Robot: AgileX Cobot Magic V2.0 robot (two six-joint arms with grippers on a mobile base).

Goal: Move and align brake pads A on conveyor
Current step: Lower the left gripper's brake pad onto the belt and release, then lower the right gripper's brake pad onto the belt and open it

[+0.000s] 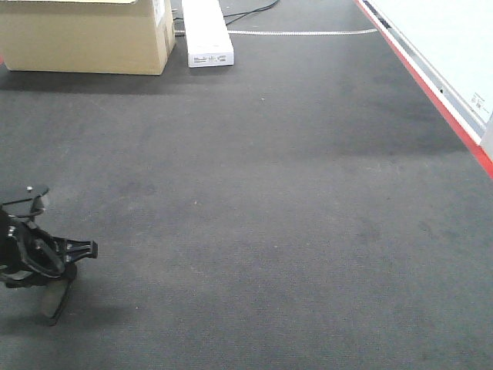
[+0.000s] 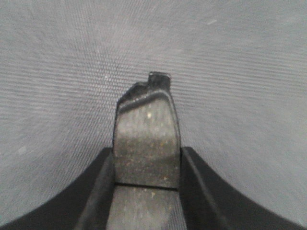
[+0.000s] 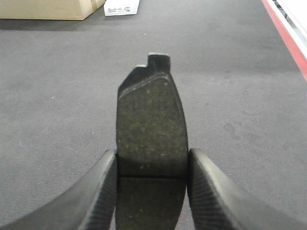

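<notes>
The conveyor [image 1: 269, 193] is a wide dark charcoal belt filling the front view. At its near left my left gripper [image 1: 54, 277] is shut on a brake pad [image 1: 55, 299] that hangs edge-down just over the belt. In the left wrist view that grey speckled pad [image 2: 146, 124] sits clamped between the fingers [image 2: 98, 187] of the left gripper [image 2: 146, 153], its end tab pointing away. My right gripper [image 3: 152, 153] is shut on a second dark brake pad [image 3: 151, 115] above the belt; it is out of the front view.
A cardboard box [image 1: 85, 38] and a long white box [image 1: 206, 35] stand at the belt's far left end. A red strip [image 1: 431, 92] and a white side panel [image 1: 439, 38] run along the right edge.
</notes>
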